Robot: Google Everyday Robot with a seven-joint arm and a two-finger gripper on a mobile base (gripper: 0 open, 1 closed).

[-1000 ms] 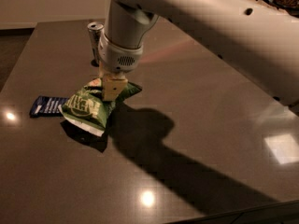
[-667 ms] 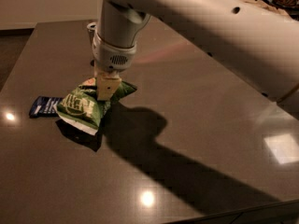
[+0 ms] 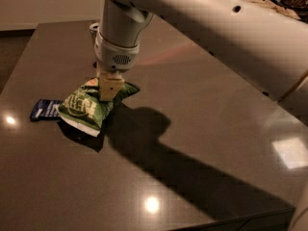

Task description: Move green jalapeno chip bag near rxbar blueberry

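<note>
The green jalapeno chip bag [image 3: 86,107] is crinkled and tilted, with its white sealed edge low at the front left. My gripper [image 3: 109,89] comes down from above and is opening at the bag's upper right part. A shadow lies under the bag's left end. The rxbar blueberry [image 3: 43,109], a small flat navy wrapper, lies on the table just left of the bag. Its right end meets or is covered by the bag.
A silver drink can [image 3: 94,29] stands behind the gripper, mostly hidden by the wrist. The big white arm [image 3: 216,37] crosses the upper right. The dark table [image 3: 202,143] has its front edge at the lower right and its left edge near the wrapper.
My gripper has begun to open at the green bag, which is still right by the navy wrapper.
</note>
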